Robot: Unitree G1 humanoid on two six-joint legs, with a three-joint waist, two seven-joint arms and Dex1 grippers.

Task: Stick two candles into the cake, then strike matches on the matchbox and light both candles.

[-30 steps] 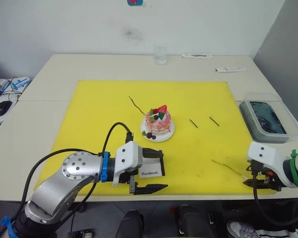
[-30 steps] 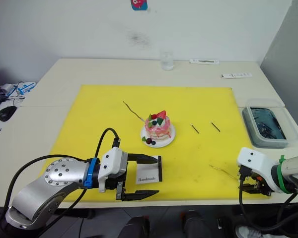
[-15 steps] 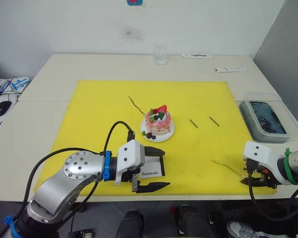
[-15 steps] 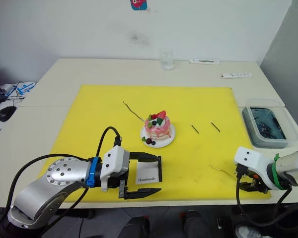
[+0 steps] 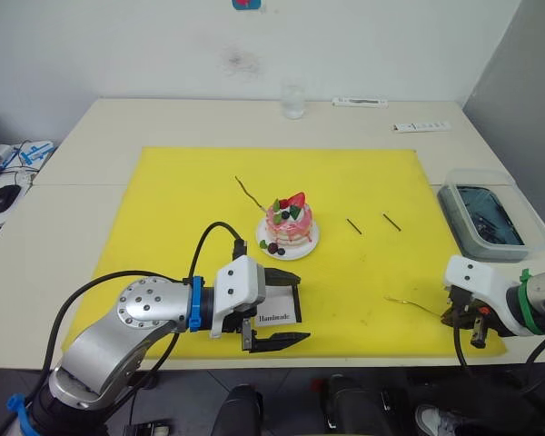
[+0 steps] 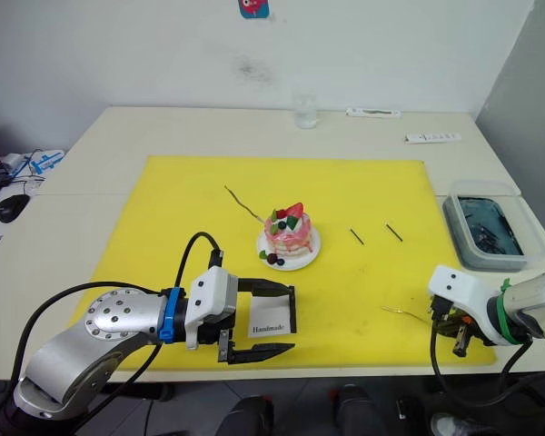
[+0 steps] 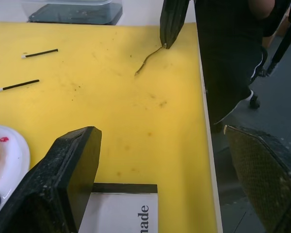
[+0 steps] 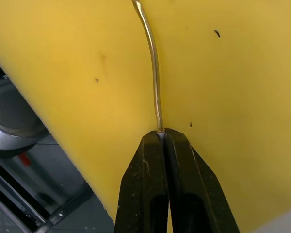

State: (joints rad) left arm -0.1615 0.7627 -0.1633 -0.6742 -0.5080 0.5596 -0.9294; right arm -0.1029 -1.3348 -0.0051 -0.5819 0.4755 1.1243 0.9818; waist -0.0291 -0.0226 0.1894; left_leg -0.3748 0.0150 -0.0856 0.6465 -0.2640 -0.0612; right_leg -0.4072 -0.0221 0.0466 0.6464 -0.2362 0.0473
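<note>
On the left, the left tool point(image 5: 282, 313) rests low over the near edge of the yellow mat point(image 5: 173, 195), its two black fingers spread wide with the white matchbox point(image 5: 275, 317) lying flat on the mat between them; neither finger visibly presses the box.

Beyond it, near the middle of the mat, the pink cake point(image 5: 288, 222) sits on its small white plate point(image 5: 302, 248). One wavy candle point(image 5: 249, 192) lies on the mat just behind and left of the cake, its near end close to the plate.

Right of the cake the two dark matches point(image 5: 353, 226) point(image 5: 391, 222) lie side by side, apart from each other.

At the mat's near right corner, the right tool point(image 8: 163, 136) has its fingers pressed together on the tip of the second candle point(image 8: 153, 73), whose length curves away across the mat.

A clear lidded container point(image 5: 483, 215) stands on the table point(image 5: 100, 127) right of the mat.
</note>
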